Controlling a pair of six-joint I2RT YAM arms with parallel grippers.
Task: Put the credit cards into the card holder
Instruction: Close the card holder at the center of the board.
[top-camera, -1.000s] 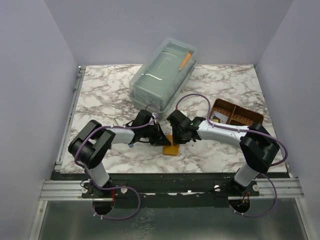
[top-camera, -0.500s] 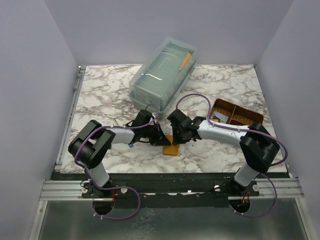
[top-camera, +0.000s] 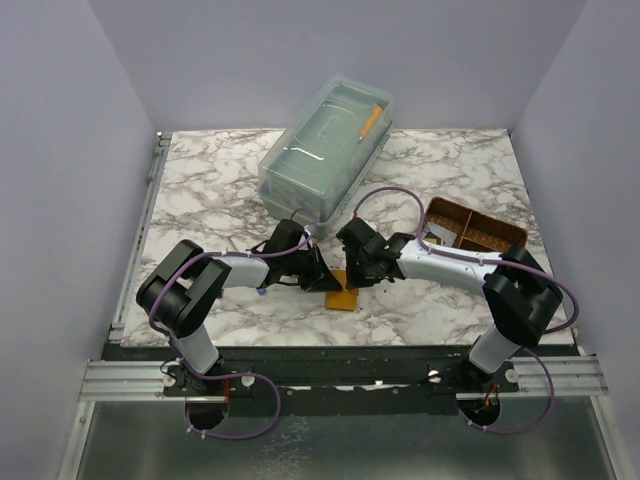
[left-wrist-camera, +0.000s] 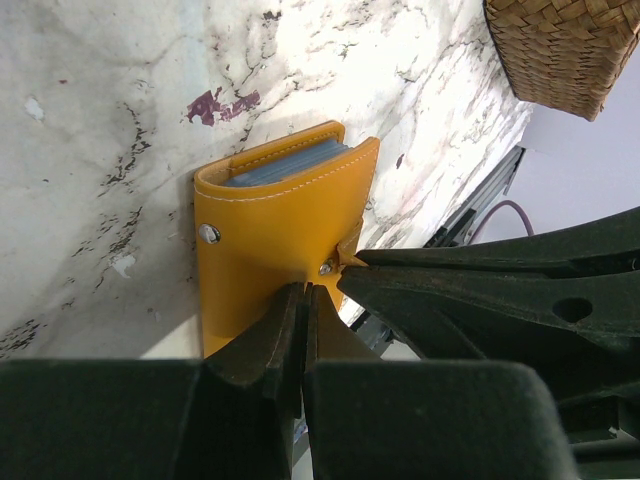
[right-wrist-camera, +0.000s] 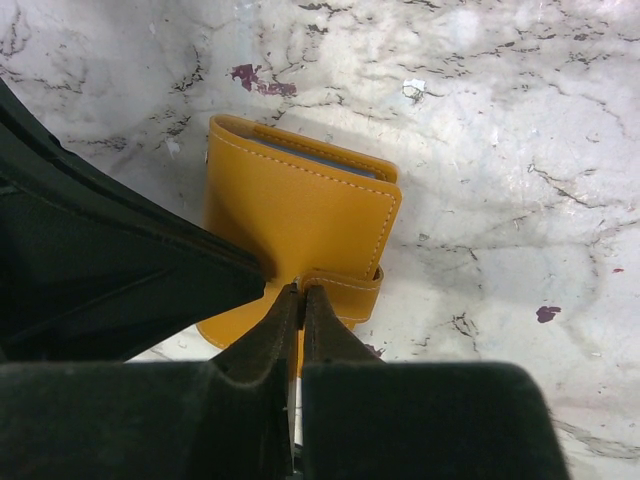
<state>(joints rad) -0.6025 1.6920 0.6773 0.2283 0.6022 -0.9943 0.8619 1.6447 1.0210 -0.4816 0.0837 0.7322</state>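
The card holder (left-wrist-camera: 275, 235) sits folded on the marble table (top-camera: 200, 190), near the front edge and about midway between my two arms. Grey-blue edges of the plastic sleeves (left-wrist-camera: 285, 168) show between its orange leaves. A snap stud (left-wrist-camera: 208, 233) is on the cover and the little tab (right-wrist-camera: 345, 290) wraps around one side. My left gripper (left-wrist-camera: 303, 295) has its jaws pressed nearly together, with the tips on the wallet's cover. My right gripper (right-wrist-camera: 300, 290) is closed just as narrowly, right at the tab, and meets the left one tip to tip. I cannot tell whether either one actually pinches leather. Off to the right stands a brown woven tray (top-camera: 470, 228), and behind the arms is a clear lidded plastic box (top-camera: 325, 150).
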